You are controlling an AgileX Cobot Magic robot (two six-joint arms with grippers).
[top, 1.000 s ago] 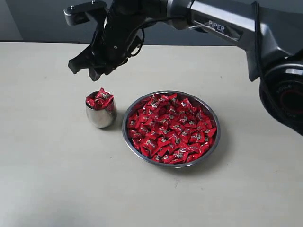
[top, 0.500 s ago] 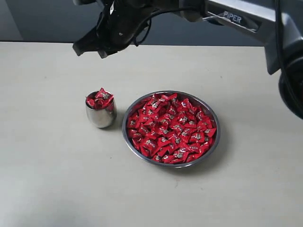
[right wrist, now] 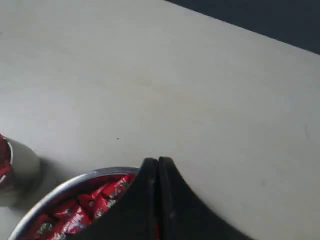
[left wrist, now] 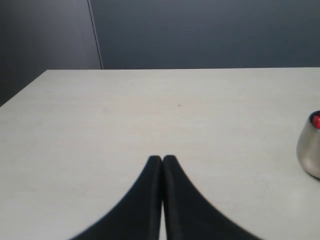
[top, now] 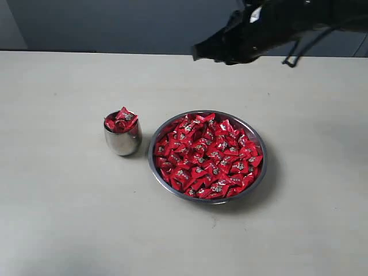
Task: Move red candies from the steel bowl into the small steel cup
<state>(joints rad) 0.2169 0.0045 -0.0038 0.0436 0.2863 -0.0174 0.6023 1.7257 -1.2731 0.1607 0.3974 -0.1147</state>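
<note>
The steel bowl (top: 151, 156) sits right of the middle, heaped with red candies (top: 207, 155). Just to its left stands the small steel cup (top: 122, 145), with red candies (top: 121, 122) piled up to its rim. My right gripper (top: 198, 54) hangs high over the table beyond the bowl's far side. It is shut, with nothing seen between its fingers. The right wrist view shows this gripper (right wrist: 158, 161) over the bowl's rim (right wrist: 75, 182), with candies (right wrist: 75, 210) below and the cup (right wrist: 20, 170) at the edge. My left gripper (left wrist: 162, 159) is shut and empty over bare table, with the cup (left wrist: 309, 152) off to one side.
The pale table (top: 57, 218) runs back to a dark wall (top: 115, 23). Only the bowl and the cup stand on it. The right arm's dark links (top: 287, 23) cross the upper right of the exterior view.
The right gripper has risen from just above the cup and swung right, to high over the table behind the bowl. The cup, bowl and candies have not moved.
</note>
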